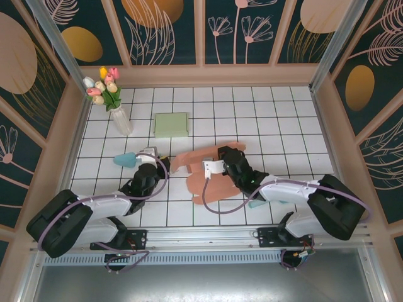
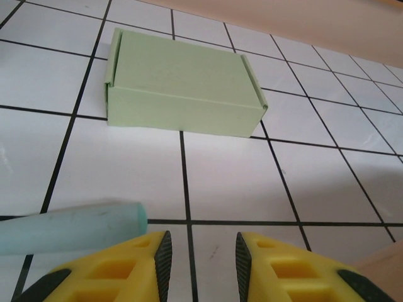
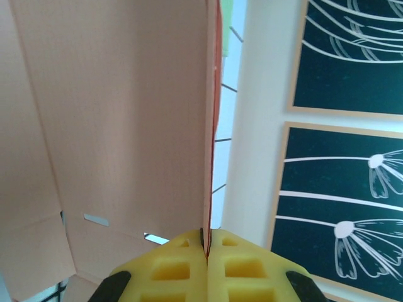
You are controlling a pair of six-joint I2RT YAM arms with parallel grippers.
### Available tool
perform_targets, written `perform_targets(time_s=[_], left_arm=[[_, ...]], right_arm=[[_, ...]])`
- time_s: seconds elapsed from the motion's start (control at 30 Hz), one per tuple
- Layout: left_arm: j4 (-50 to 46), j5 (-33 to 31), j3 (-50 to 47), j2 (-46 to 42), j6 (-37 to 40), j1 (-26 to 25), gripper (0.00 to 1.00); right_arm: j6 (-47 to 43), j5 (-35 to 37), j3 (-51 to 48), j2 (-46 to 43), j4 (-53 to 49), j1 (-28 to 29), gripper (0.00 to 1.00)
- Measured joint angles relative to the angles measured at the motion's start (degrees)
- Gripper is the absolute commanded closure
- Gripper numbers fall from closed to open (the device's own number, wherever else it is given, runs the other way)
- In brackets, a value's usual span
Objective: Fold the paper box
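- Because the paper box point(image 1: 208, 189) is a thin pink card blank, it looks light and floppy between its score lines. It would likely crease in the wrong place or tear at its slots if pulled hard.
- It lies spread on the tiled table point(image 1: 283, 126) near the front middle, between the two arms.
- The right gripper point(image 3: 206, 242) is pinched tight on the edge of one panel, and the sheet rises edge-on from between its yellow pads point(image 3: 170, 270).
- The left gripper point(image 2: 200, 251) hovers just left of the blank, jaws apart with nothing between them. A teal cylinder point(image 2: 69, 226) lies just beside its left finger.
- The best hold seems to be a panel edge close to a fold line, with one side pinned while the other lifts.
- Open tiles lie to the right of the blank and behind it.
- A folded green box point(image 1: 170, 124) sits well behind, a vase of tulips point(image 1: 121, 119) stands back left, and the side walls hem the table.
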Motion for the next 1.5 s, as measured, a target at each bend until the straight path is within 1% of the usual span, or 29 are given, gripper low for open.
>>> perform_targets(time_s=[0.13, 0.27, 0.6, 0.8, 1.1, 1.37, 1.5], left_arm=[[2.3, 0.3, -1.6, 1.8, 0.7, 0.0, 0.64], [5.3, 2.5, -1.7, 4.7, 1.7, 0.0, 0.63], [13.9, 12.8, -2.6, 10.1, 5.1, 0.0, 0.59], [17.2, 19.2, -2.6, 13.3, 5.8, 0.0, 0.58], [20.3, 26.8, -2.6, 14.5, 5.8, 0.0, 0.56], [22.5, 30.4, -1.6, 18.2, 5.1, 0.0, 0.56], [23.5, 31.9, -0.7, 19.1, 3.9, 0.0, 0.58]], right_arm=[[-0.9, 0.8, -2.5, 1.2, 4.6, 0.1, 1.00], [-2.0, 1.9, -3.0, 2.1, 6.3, 0.4, 1.00], [-4.2, 4.0, -3.1, 4.5, 9.5, 0.9, 1.00], [-4.2, 4.4, -3.1, 5.4, 10.5, 1.1, 1.00], [-4.0, 5.0, -3.0, 5.6, 10.6, 1.1, 1.00], [-3.6, 5.0, -2.8, 5.6, 10.1, 1.2, 1.00], [-3.0, 5.5, -2.3, 6.2, 9.9, 1.2, 1.00]])
